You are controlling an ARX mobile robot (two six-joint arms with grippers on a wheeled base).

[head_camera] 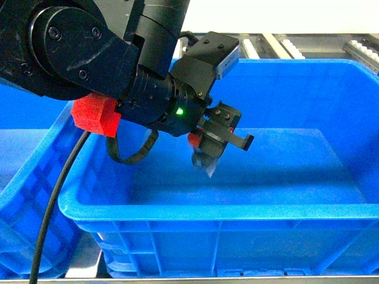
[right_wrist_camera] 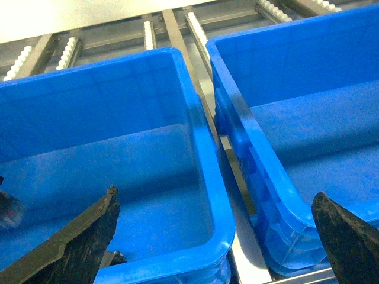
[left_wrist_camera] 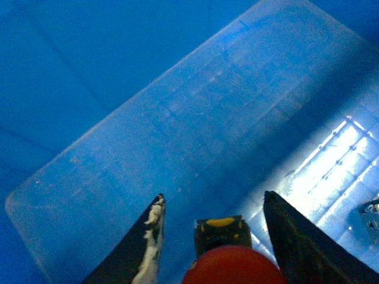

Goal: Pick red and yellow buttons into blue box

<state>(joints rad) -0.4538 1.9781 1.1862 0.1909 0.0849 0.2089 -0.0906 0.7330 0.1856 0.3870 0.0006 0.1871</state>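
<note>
- The left gripper [head_camera: 220, 137] hangs inside the blue box [head_camera: 237, 213], nearer its left wall than its right, above the bare floor.
- In the left wrist view the red button [left_wrist_camera: 234, 265] sits between the two fingers [left_wrist_camera: 148, 248], and gaps show on both sides; whether the pads are clenched on it or already released I cannot tell.
- To finish well: part the fingers low over the floor, away from the walls, so the switch lands without bouncing.
- The right gripper [right_wrist_camera: 213, 236] stands spread wide and empty over the box's near right rim.
- No yellow button shows.
</note>
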